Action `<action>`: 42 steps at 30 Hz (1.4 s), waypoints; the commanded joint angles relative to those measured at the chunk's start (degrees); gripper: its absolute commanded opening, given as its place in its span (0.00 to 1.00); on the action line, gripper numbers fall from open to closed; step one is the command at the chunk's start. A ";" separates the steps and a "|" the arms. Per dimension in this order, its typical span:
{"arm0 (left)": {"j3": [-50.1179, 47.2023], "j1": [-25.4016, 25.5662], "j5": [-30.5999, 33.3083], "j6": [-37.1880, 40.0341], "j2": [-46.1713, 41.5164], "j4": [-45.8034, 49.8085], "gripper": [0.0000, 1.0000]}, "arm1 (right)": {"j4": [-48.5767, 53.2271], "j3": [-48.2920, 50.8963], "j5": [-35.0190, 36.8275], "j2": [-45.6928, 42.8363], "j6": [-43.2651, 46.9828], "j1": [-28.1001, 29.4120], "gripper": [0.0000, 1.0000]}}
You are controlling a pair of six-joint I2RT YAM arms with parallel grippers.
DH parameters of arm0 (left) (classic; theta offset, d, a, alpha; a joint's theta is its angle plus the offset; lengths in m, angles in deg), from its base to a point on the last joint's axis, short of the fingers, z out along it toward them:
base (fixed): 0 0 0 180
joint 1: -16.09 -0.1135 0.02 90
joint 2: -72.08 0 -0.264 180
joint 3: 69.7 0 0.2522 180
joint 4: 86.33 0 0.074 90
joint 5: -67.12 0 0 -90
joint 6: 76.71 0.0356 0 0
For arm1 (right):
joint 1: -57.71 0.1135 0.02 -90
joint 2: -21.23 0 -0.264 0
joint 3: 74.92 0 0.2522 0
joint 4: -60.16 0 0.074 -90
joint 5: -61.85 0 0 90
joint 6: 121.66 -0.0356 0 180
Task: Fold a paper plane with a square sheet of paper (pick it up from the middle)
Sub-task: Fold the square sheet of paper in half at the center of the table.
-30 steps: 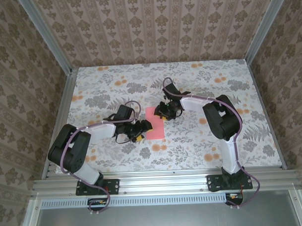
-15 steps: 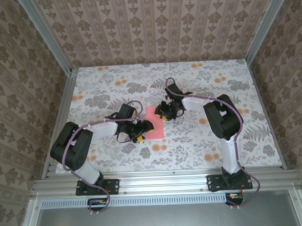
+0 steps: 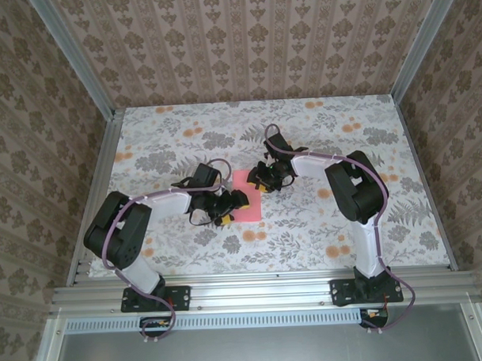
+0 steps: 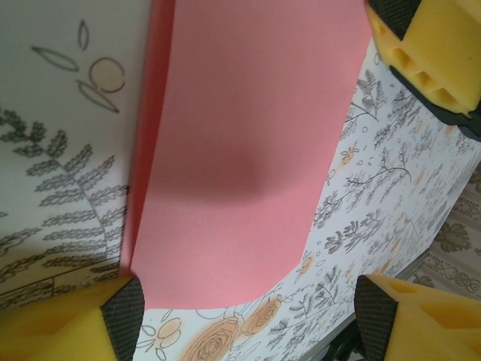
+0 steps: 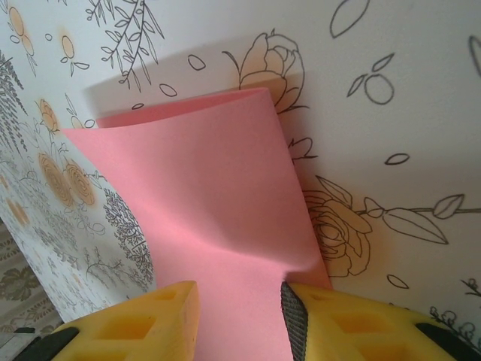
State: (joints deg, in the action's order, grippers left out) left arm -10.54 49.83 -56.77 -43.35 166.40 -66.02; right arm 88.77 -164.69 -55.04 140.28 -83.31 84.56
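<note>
Two layers show along the left edge of the square sheet of paper (image 4: 248, 150) in the left wrist view, so it appears to be folded over on itself. It lies on the flowered table (image 3: 327, 138) as a pink-red oblong just left of the middle of the overhead frame, between the two arms. The left gripper (image 3: 230, 203) is low at the paper's lower left side with its jaws spread wide. One yellow pad (image 4: 60, 327) sits in each lower corner of its own view with the paper's end between them, and it holds nothing. The right gripper (image 3: 261, 178) is at the paper's upper right corner with only a narrow gap. The sheet runs under and between its pads (image 5: 353, 327), and a soft buckle beside the right-hand pad suggests they bear on it, though I cannot tell whether they pin it. The paper looks very light, thin and limp. It will likely skid on the smooth cloth, bow under a small push and keep any stray crease. The best hold is probably the loose upper layer at the middle of its long open edge, with the other gripper holding the sheet down.
</note>
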 commanded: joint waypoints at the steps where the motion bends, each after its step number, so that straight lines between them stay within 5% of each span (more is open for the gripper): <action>1: 0.78 0.36 -0.63 -0.50 0.44 -4.42 0.77 | 4.58 3.49 4.40 4.33 -0.55 0.04 0.39; 8: 2.29 0.37 -0.07 0.07 1.92 -6.28 0.76 | 4.01 4.19 4.13 4.39 -0.64 0.04 0.39; 16: 6.35 0.45 11.77 6.82 -1.42 9.14 0.76 | 4.74 4.24 4.73 4.62 -0.06 0.07 0.39; 31: 13.94 3.51 10.46 10.39 6.32 19.69 0.77 | 4.70 4.55 5.36 5.41 -0.28 0.00 0.39; 42: 17.87 5.18 17.06 11.90 7.72 26.40 0.79 | 4.40 4.82 5.21 5.63 -0.09 -0.22 0.39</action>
State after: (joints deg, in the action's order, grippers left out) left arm 6.12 54.70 -42.63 -32.97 174.14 -43.75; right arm 87.44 -163.75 -55.57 140.06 -83.27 84.37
